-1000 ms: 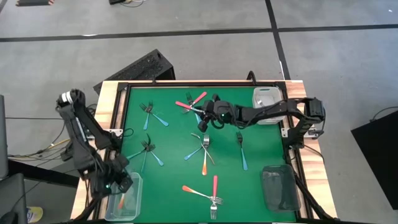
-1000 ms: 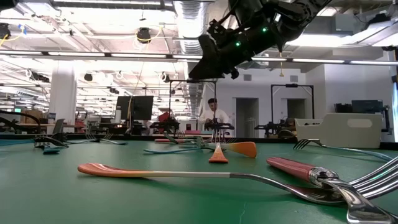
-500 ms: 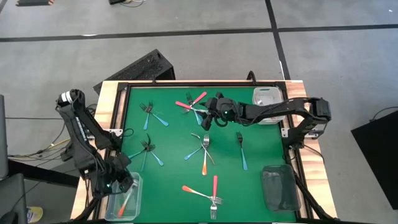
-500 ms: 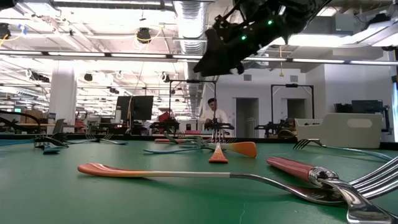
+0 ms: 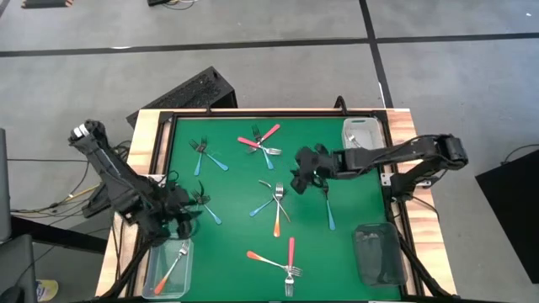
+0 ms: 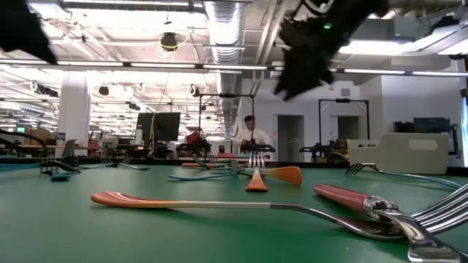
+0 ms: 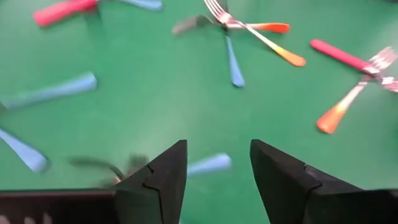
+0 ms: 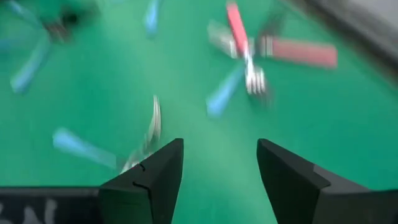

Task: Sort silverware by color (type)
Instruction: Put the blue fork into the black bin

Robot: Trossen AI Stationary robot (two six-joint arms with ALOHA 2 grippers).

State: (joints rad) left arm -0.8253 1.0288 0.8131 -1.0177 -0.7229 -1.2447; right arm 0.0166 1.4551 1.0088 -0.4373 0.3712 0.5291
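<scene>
The green mat (image 5: 236,194) is the landmark, and three clear bins stand at its edges. One bin (image 5: 171,268) at its near-left corner holds a single orange fork (image 5: 172,265). A second bin (image 5: 362,132) sits at the far-right corner, with something silvery inside that I cannot make out. A third bin (image 5: 379,252) is at the near-right corner.

Two dark arms reach over the mat. The left gripper (image 5: 179,215) hangs over the mat's left edge, just beyond the near-left bin, and its fingers (image 7: 163,177) are spread with nothing between them. The right gripper (image 5: 303,172) hovers right of the mat's centre, fingers (image 8: 155,177) likewise apart and empty.

On the mat I count about fourteen forks: three pink (image 5: 271,133), three orange (image 5: 276,220), roughly eight blue (image 5: 328,210). The blue one lies just beside the right gripper, on its near-right side. A blue cluster (image 5: 200,206) lies right next to the left gripper.
</scene>
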